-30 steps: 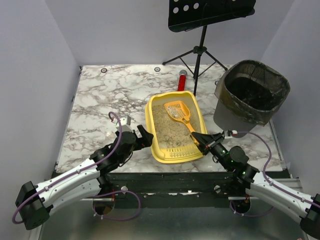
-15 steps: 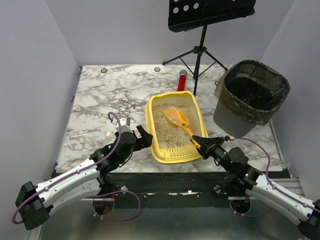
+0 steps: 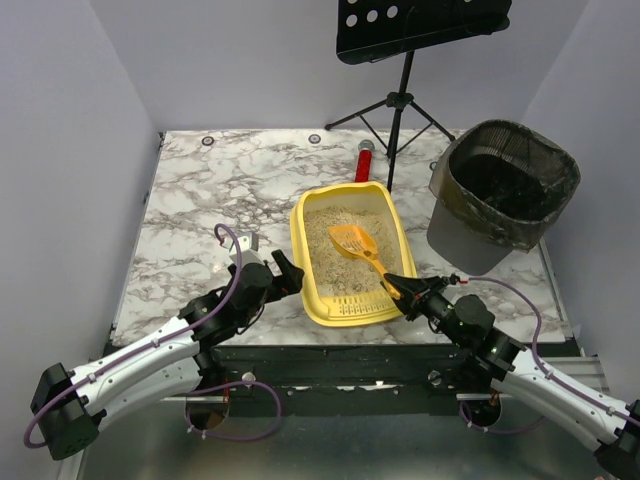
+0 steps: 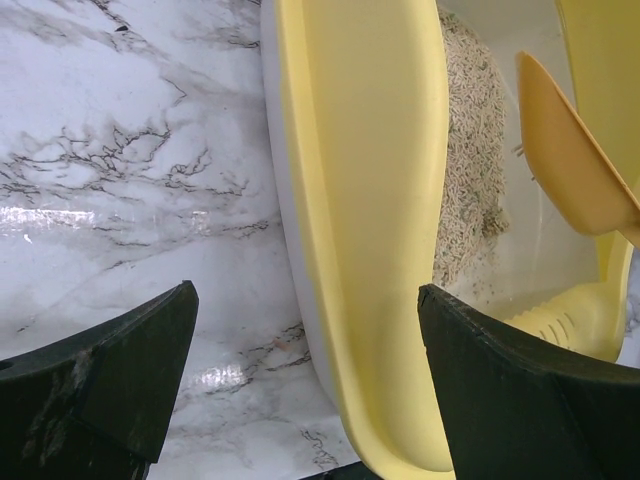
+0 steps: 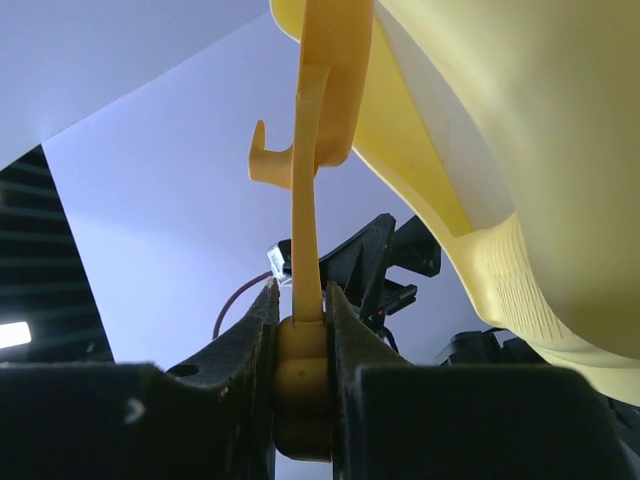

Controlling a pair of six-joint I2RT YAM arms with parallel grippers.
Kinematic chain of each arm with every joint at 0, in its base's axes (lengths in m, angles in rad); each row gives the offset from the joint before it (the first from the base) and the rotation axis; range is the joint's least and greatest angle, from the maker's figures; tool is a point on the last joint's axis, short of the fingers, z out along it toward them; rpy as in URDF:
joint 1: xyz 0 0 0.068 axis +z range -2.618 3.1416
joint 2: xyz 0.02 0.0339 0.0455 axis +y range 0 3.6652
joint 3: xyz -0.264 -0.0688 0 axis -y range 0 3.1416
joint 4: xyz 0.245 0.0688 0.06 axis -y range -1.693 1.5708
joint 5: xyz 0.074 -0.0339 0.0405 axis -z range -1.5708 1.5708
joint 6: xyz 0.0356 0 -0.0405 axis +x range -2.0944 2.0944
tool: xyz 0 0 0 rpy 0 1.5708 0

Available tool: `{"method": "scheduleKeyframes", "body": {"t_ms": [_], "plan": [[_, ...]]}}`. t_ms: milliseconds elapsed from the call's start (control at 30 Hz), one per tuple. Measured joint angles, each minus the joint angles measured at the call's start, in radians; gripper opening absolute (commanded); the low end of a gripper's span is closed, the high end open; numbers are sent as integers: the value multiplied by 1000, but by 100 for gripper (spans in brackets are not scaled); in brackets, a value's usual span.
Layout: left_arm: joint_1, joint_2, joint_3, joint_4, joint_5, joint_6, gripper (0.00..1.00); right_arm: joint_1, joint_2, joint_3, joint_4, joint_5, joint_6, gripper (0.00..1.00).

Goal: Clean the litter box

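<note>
Right end effector (image 3: 396, 284), low, clamps scoop (image 3: 352, 241).

You have a white, grey-veined marble-look tabletop (image 3: 200, 200) spreading out ahead of the left claw (image 3: 284, 271), plain pale grey walls (image 3: 60, 120) on three sides, and a black tripod music stand (image 3: 420, 25) well beyond the right claw (image 3: 394, 283), on the table's far part.
</note>
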Motion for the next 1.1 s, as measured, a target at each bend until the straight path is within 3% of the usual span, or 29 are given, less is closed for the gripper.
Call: {"method": "scheduleKeyframes", "body": {"t_ms": [100,333,767,1100], "plan": [[0,0,0,-4,-3,0,99,0,-6,0,-12,29,-6,0],[0,-7,0,-6,-3,1,99,0,8,19,-83,103,-260,0],[0,-12,0,10,-3,3,99,0,130,27,132,72,-596,0],[0,-13,0,11,-3,19,99,0,-24,8,244,33,-871,1]]}}
